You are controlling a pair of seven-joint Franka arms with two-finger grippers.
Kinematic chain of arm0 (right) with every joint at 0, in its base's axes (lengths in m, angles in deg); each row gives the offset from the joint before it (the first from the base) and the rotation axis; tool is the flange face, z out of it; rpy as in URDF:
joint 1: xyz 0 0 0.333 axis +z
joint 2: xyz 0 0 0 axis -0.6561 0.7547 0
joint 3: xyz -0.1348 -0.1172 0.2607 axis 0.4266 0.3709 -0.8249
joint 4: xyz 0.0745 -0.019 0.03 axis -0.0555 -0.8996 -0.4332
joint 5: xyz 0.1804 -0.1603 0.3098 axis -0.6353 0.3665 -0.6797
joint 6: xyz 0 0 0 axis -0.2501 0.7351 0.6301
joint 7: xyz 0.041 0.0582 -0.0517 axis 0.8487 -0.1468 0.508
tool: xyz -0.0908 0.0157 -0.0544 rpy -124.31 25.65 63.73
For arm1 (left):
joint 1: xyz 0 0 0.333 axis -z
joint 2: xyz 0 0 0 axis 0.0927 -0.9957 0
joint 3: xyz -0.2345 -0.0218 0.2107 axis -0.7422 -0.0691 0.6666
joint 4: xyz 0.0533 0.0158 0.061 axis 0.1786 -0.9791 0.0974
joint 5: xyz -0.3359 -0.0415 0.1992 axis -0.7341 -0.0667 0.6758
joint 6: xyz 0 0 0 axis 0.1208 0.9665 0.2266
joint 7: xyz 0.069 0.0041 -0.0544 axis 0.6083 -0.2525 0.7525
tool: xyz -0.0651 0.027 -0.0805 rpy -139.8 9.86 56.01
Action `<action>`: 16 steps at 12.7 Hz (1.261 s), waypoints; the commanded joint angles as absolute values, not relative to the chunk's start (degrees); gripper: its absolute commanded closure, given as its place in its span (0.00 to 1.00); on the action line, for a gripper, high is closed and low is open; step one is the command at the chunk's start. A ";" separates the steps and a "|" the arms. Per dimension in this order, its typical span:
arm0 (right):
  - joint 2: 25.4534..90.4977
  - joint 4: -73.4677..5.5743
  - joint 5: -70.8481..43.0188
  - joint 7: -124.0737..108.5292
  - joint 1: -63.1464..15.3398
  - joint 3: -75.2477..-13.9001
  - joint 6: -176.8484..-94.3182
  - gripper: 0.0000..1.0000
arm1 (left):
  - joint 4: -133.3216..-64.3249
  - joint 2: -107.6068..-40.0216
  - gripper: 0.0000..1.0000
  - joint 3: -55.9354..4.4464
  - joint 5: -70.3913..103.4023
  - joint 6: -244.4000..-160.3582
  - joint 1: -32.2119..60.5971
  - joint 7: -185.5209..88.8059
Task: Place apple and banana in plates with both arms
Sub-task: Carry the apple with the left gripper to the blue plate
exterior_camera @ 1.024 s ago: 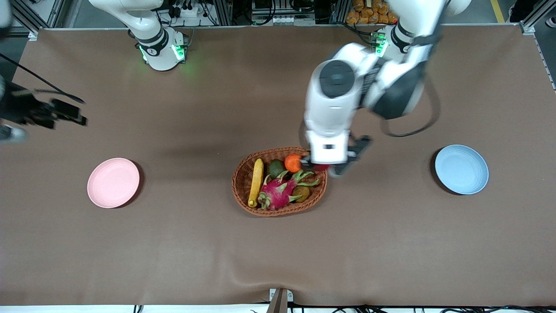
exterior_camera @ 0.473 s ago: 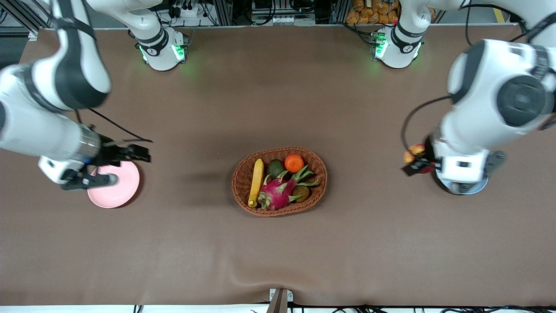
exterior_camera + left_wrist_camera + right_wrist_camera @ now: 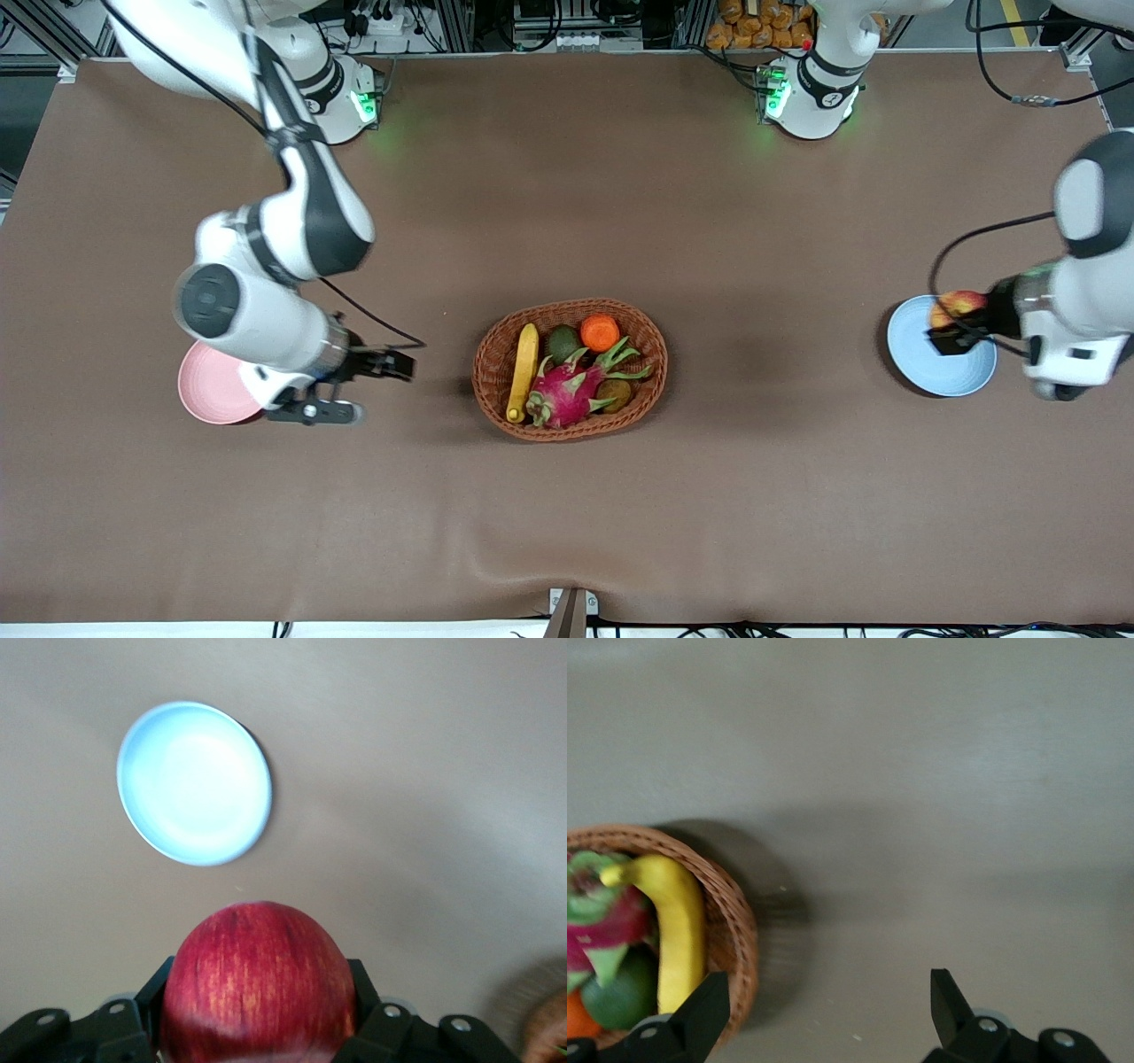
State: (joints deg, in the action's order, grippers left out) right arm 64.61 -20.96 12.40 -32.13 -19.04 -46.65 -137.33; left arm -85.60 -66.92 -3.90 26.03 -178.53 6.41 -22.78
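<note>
Left tool [image 3: 952, 332] clamped on the apple [image 3: 955, 307], held up over the light blue plate [image 3: 930, 368] at the left arm's end of the counter [image 3: 567, 496]. Right tool [image 3: 372, 385] with fingers spread wide, holding nothing, up over bare counter between the pink plate [image 3: 202, 390] and the wicker basket [image 3: 567, 430]. Banana [image 3: 523, 370] lying in the basket toward the right arm's end, beside the dragon fruit [image 3: 567, 394], well apart from the right tool.

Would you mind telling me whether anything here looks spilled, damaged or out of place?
Nothing stands out. The fruit sits neatly in the basket, both plates lie flat, and the left pincer holds the apple over the blue one.
</note>
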 commanded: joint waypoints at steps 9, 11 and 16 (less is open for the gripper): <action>79.32 -8.14 12.03 -41.72 -11.30 -45.98 -152.93 0.00 | -102.30 -77.18 1.00 -4.70 15.74 -203.77 -6.19 -36.08; 80.65 -7.44 12.38 -41.90 -9.81 -45.89 -153.03 0.00 | -102.20 -79.56 1.00 -4.69 15.74 -203.96 -7.51 -39.06; 82.14 -7.43 13.70 -41.98 -8.31 -45.89 -153.90 0.15 | -102.38 -81.77 0.01 -4.69 16.18 -203.26 -11.03 -45.03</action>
